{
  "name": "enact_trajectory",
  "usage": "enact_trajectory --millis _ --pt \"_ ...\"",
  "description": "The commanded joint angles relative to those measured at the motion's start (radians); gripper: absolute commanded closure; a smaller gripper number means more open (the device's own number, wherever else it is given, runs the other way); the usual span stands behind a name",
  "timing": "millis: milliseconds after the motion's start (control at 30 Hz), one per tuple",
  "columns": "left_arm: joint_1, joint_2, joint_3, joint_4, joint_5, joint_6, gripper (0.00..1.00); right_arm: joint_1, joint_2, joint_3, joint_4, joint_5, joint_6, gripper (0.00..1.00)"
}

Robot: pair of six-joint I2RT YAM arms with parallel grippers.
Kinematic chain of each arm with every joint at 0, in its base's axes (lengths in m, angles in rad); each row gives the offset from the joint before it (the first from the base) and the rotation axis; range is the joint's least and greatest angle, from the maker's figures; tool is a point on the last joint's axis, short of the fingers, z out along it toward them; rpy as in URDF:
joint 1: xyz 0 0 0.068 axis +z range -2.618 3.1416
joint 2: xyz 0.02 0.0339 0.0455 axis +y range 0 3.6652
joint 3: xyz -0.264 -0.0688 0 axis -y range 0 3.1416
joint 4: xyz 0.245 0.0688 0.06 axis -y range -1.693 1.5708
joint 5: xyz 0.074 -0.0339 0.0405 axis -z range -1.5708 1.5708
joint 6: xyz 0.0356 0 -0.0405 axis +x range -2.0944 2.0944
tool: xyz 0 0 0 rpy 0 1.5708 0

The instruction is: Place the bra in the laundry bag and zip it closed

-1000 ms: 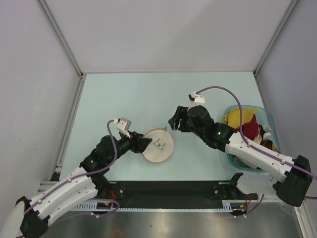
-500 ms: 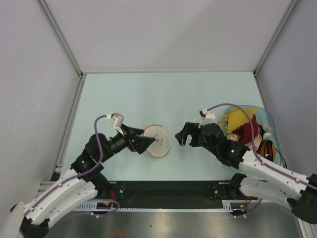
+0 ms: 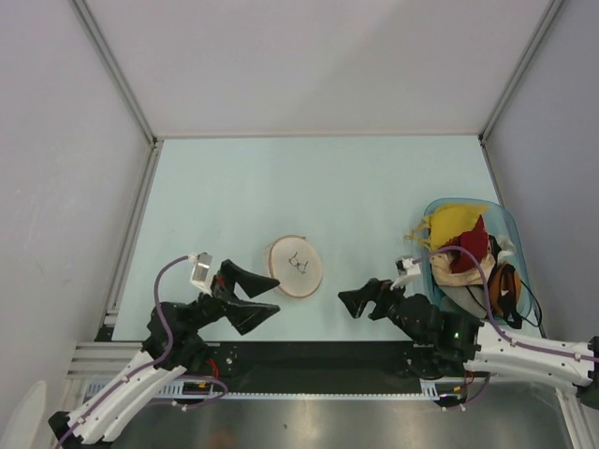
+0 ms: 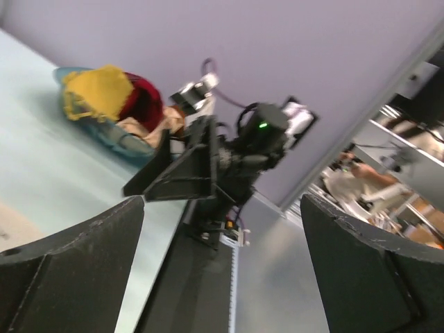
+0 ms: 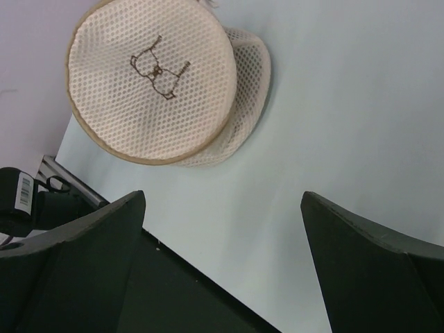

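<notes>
laundry bag (image 3: 296, 267): round cream mesh, tan rim (dark line-drawing on top)
pose: lying flat
place: pale table (image 3: 328, 178), near front edge

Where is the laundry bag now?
In the top view, the laundry bag lies on the table, near its front edge, left of the blue tub.

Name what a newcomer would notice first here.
The round cream mesh laundry bag lies mid-table, a small line drawing on top. At the right edge sits a blue tub heaped with yellow and red garments. The left gripper and right gripper hang open near the front, empty.
</notes>
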Motion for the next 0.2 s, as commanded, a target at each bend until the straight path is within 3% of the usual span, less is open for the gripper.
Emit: enact_trajectory --millis 0,167 --pt "-0.006 -0.067 -0.167 0.238 0.104 -0.086 0.0 0.095 -0.103 -0.119 0.13 0.185 0.081 0.0" --pt "-0.006 -0.146 -0.201 0.299 0.106 -0.106 0.0 0.193 -0.199 -0.166 0.153 0.297 0.069 0.0"
